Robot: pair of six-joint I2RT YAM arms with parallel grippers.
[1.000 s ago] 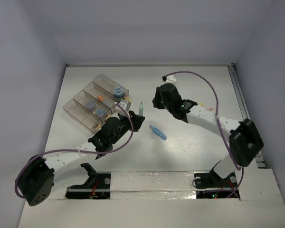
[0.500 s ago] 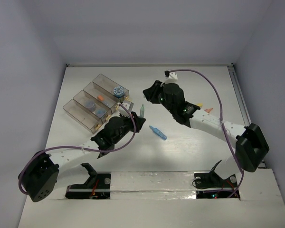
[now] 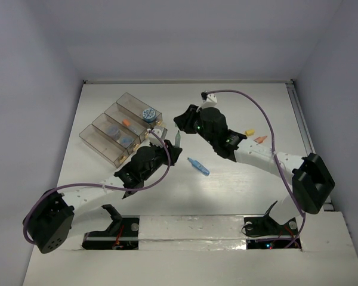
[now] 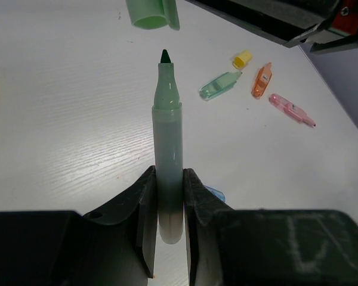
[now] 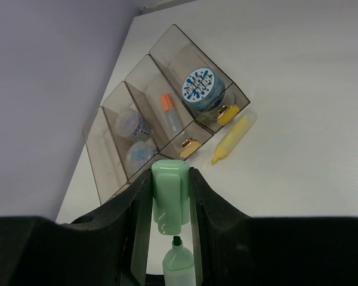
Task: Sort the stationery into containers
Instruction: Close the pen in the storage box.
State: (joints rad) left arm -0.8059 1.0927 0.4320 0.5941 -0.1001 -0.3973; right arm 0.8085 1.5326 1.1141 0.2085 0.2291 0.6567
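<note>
From above and behind the arm bases, we look down on the whole table (image 3: 167, 98) from far off. From the left wrist we look forward, close along the green pen (image 4: 167, 149), toward the table's right side. From the right wrist we look closely past the green cap (image 5: 171, 202) toward the containers (image 5: 185, 53). Both wrist views share the cap and the pen's tip.

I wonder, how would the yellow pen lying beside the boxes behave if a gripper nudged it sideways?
The yellow pen looks like a rounded, rigid plastic barrel, so it would probably roll rather than bend. Small and slim, it is likely light and may skid.
</note>
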